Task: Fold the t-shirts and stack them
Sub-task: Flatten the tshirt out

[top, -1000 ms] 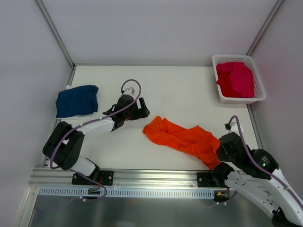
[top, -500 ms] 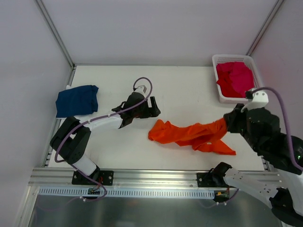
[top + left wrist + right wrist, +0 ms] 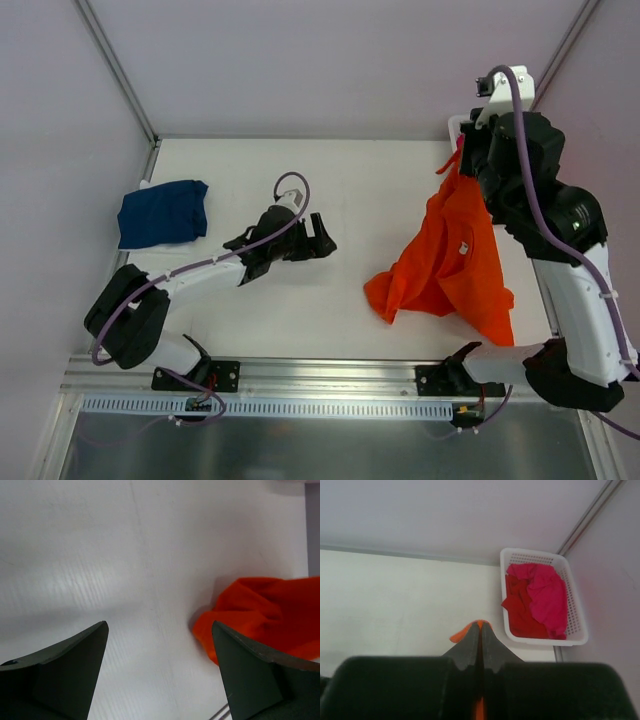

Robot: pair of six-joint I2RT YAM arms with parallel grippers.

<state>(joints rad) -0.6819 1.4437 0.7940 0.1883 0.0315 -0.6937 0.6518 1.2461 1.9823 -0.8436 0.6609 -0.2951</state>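
Note:
The orange t-shirt [image 3: 450,262] hangs from my right gripper [image 3: 462,158], which is raised high at the back right and shut on the shirt's upper edge. A sliver of orange cloth [image 3: 461,634] pokes out at the closed fingertips of the right gripper [image 3: 480,626]. The shirt's lower end still touches the table. My left gripper [image 3: 322,238] is open and empty over the table's middle, left of the shirt. Between its fingers in the left wrist view [image 3: 159,630] is bare table, with the orange shirt [image 3: 262,615] off to the right. A folded navy t-shirt [image 3: 163,212] lies at the far left.
A white lattice basket [image 3: 574,639] stands at the back right corner and holds crumpled magenta-pink and red shirts [image 3: 537,600]. In the top view the raised right arm covers most of it. Metal frame rails run along the table's edges.
My right gripper has risen and swung back toward the basket, lifting the orange shirt from a stretched-out heap into a hanging drape. The left gripper has shifted only slightly, still open.

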